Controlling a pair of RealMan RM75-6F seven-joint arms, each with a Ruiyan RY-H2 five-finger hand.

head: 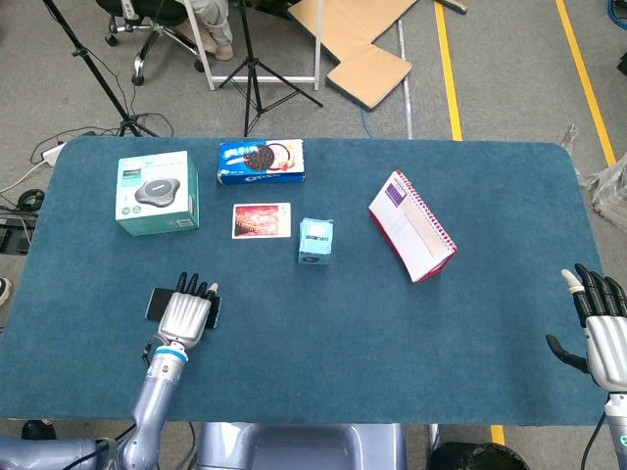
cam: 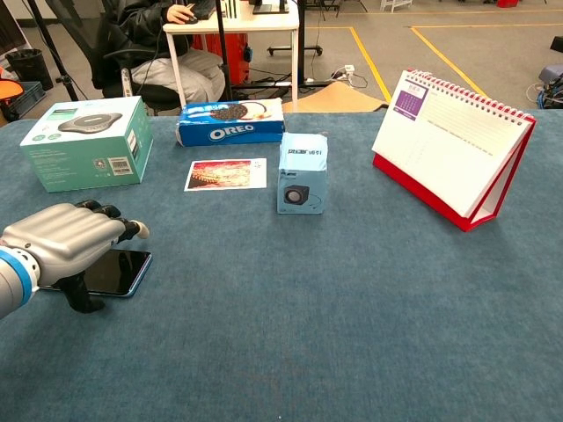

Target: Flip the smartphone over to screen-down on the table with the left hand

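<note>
A table [head: 323,323] covered in dark blue felt carries everything here. The smartphone [cam: 119,271] lies flat on it, screen up, partly under the fingers [cam: 104,215] of the left hand [head: 184,315]. Beyond those fingertips stands a teal boxed speakerphone [head: 156,192], and past it to the side an Oreo package [head: 261,162] lies near the far edge. A photo card [head: 262,219] lies flat between the fingers and the Oreo package, with a small light-blue box [head: 315,241] upright just beside it. A red-based desk calendar [head: 411,225] stands well apart from both hands; the right hand [head: 602,338], fingers [head: 592,291] spread, sits at the table's near corner.
</note>
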